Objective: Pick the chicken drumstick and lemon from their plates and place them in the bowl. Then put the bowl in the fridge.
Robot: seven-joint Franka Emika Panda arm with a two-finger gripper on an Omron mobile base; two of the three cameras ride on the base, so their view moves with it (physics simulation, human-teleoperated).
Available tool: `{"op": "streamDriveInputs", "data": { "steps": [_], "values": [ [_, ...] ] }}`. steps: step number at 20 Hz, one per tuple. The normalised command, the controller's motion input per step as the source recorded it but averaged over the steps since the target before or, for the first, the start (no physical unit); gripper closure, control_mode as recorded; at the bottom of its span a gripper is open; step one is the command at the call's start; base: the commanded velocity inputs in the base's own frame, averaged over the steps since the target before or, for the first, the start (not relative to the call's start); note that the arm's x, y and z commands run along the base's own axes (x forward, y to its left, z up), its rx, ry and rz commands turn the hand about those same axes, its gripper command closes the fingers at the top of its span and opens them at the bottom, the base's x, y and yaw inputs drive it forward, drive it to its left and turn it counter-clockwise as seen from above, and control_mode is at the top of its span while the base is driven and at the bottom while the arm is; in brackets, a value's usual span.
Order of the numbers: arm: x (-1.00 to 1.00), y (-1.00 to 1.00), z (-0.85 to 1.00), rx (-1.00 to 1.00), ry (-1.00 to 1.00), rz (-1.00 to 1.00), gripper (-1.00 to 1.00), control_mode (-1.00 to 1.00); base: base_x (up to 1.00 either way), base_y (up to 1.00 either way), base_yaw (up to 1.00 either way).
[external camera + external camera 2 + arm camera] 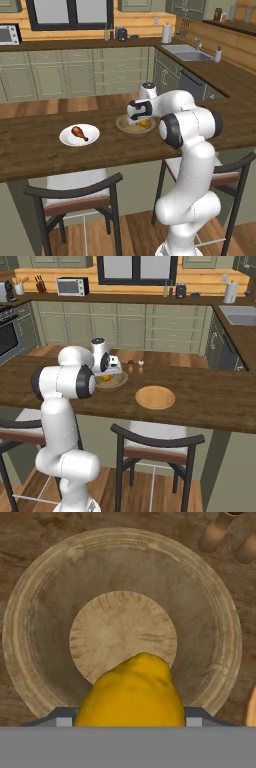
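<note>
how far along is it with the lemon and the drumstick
Partly done. The lemon is off the wooden plate, which now lies bare. In hand: the gripper holds the lemon right above the bowl, not yet released as far as the hand view shows. Left: the chicken drumstick is on the white plate, and the bowl sits on the counter, so the fridge step is untouched.

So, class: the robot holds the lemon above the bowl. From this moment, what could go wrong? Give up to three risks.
1. The small yellow lemon sits between the fingers of the hand above the near part of the shallow wooden bowl, not its centre; released here, it might roll toward the rim.
2. Two small brown shakers stand just behind the bowl; a wide retreat could knock them.
3. The reddish-brown chicken drumstick lies on the glossy white plate, not yet moved.
</note>
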Motion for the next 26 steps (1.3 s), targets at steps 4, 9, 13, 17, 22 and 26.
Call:
{"op": "streamDriveInputs", "data": {
  "steps": [4,9,13,17,22,26],
  "values": [
    [0.0,0.0,-0.06,0.0,0.0,0.0,-1.0,-1.0,0.0,0.0,0.0],
    [0.0,0.0,-0.05,0.0,0.0,0.0,-1.0,-1.0,0.0,0.0,0.0],
    [0.0,0.01,0.0,0.0,0.0,0.0,-1.0,-1.0,0.0,0.0,0.0],
    [-0.29,0.46,0.05,-0.06,-0.15,0.16,-1.0,-1.0,0.0,0.0,0.0],
    [-0.31,0.88,0.17,0.17,-0.27,0.28,-1.0,-1.0,0.0,0.0,0.0],
    [-0.39,0.94,0.41,0.1,-0.17,0.24,-1.0,-1.0,0.0,0.0,0.0]
  ]
}}
